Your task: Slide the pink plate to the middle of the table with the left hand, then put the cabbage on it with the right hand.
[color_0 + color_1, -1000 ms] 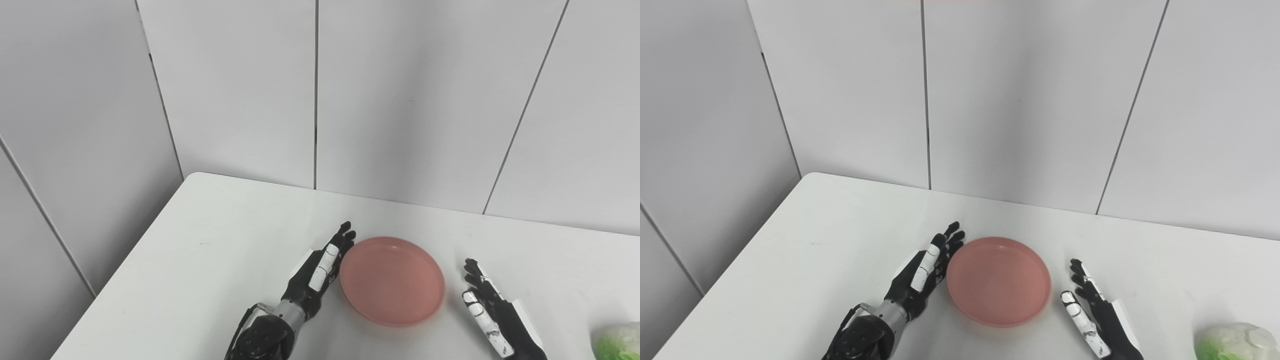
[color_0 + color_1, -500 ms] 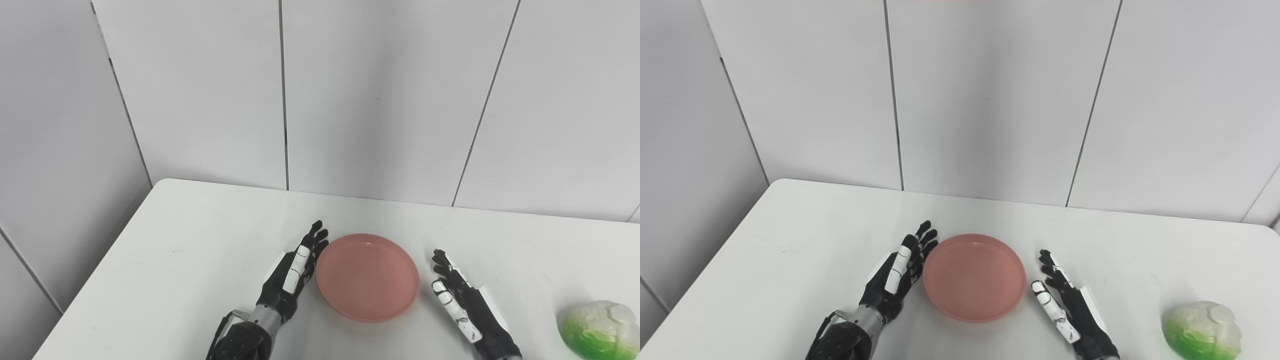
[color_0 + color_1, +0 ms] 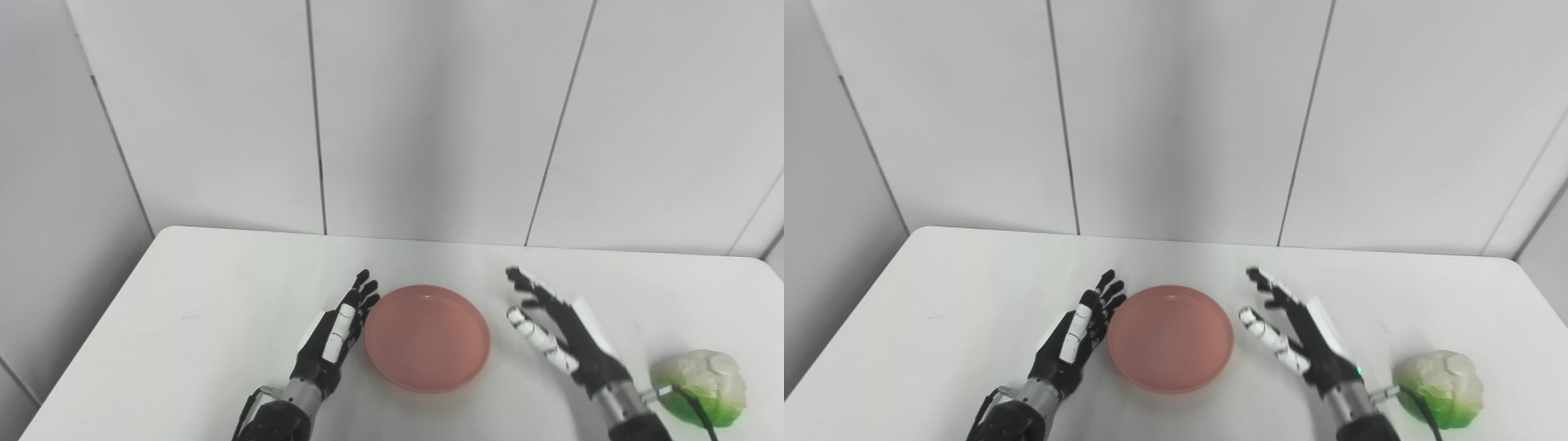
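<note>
While the pink plate (image 3: pixel 427 337) is sitting flat near the middle of the white counter (image 3: pixel 202 294), both of the robot's hands are flanking it. The left hand (image 3: pixel 334 334) is lying low beside the plate's left rim, its fingers (image 3: pixel 361 293) stretched out straight and close together, pointing away toward the wall; they are running just along the rim, though I cannot tell whether they are actually touching it. That hand is gripping nothing.

Over on the other side, the right hand (image 3: pixel 560 327) is hanging a little clear of the plate's right edge, with a strip of bare counter showing between them. Its fingers (image 3: pixel 1271 339) are splayed well apart, the thumb angling toward the plate, and they are likewise holding nothing. It is looking slightly blurred in both views.

Off toward the near right corner of the counter, the cabbage (image 3: pixel 1441 388) is resting on its own, pale on top and bright green underneath, just beyond the right wrist and well apart from the plate. A dark cable at that wrist is crossing in front of its lower left side.

Behind the counter, grey wall panels (image 3: pixel 429 116) are standing upright with dark seams between them.
</note>
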You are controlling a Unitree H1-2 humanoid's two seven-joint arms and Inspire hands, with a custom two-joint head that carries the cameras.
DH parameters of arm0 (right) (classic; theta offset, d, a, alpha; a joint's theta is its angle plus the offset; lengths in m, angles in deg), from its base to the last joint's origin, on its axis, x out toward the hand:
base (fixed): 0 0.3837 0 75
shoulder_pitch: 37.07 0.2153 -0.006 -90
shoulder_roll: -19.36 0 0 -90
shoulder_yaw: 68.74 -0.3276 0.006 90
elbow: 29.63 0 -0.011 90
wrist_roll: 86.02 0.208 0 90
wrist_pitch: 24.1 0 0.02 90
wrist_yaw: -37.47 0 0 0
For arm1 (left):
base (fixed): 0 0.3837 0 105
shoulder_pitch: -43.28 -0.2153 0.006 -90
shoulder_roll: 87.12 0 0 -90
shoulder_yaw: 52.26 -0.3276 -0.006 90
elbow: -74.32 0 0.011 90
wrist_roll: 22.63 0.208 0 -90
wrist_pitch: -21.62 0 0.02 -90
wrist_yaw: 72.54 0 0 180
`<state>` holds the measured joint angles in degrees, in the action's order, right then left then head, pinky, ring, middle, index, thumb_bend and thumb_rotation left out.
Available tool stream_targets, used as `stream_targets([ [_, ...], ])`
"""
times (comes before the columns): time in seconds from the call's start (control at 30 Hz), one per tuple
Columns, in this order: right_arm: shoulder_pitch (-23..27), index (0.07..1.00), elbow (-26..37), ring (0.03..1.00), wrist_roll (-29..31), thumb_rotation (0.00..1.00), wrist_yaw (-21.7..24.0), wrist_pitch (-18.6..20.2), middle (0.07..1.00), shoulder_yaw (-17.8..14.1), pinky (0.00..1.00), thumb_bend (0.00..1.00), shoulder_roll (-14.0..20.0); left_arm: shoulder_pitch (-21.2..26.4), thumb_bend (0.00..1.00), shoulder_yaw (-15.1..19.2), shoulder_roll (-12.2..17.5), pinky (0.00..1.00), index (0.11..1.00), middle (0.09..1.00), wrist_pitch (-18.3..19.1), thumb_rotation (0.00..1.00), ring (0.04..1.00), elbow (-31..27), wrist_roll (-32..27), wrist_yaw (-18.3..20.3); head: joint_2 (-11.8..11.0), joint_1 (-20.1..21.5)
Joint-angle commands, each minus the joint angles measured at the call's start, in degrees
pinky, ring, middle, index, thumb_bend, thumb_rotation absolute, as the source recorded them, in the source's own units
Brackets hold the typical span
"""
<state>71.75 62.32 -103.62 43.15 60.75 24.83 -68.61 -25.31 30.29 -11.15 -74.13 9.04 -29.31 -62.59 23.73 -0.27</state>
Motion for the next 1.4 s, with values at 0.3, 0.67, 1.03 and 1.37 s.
stream_targets([
  [0.3,4.1,0.867,10.5,0.807,-4.7,0.97,-0.9,4.4,0.849,-4.8,0.71,0.78,3.3,-0.7,0.86,1.4,1.7,1.0,0.993,0.997,0.2,1.0,0.982,7.5,-0.3,3.4,-1.6,7.7],
  [0.67,3.3,0.899,17.1,0.844,-10.3,0.88,2.4,12.4,0.876,-8.6,0.75,0.88,9.4,0.6,0.92,4.1,4.0,1.0,0.981,0.987,-4.5,1.0,0.98,13.9,-1.8,7.2,-0.6,15.5],
  [1.03,-2.6,0.938,16.3,0.887,-9.6,0.8,1.9,15.0,0.919,-14.2,0.81,0.95,13.1,1.1,0.92,5.7,6.4,1.0,0.977,0.979,-6.8,1.0,0.971,16.4,-2.5,10.5,0.4,21.1],
  [1.37,-6.8,0.981,14.9,0.906,-11.2,0.78,2.8,18.2,0.953,-15.8,0.8,0.98,16.7,0.6,0.94,6.7,7.3,0.96,0.968,0.961,-5.8,0.98,0.954,16.2,-3.2,11.3,1.1,22.6],
])
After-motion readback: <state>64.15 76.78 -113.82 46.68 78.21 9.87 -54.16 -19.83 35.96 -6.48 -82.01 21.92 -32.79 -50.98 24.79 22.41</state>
